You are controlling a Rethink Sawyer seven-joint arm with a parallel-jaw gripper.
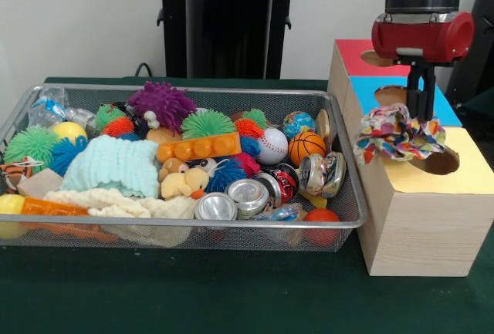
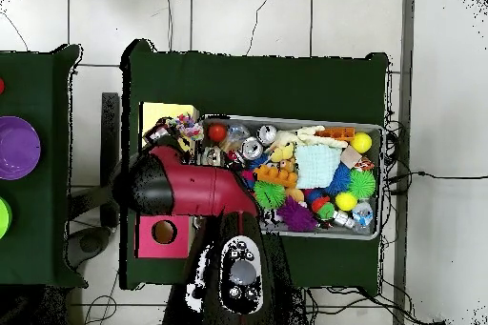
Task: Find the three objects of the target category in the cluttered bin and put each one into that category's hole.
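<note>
The big red and black robot arm (image 2: 191, 191) covers most of the wooden box with coloured top (image 2: 164, 116) from above. Its top is cut off in front.

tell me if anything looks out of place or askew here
Only the multicoloured knotted rag toy: it hangs from the hand over the wooden box's yellow section, sprawled across the hole's rim rather than dropped in.

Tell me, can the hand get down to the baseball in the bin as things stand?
Probably not yet: the hand is shut on the multicoloured cloth toy over the yellow hole. The baseball itself lies uncovered on top.
</note>
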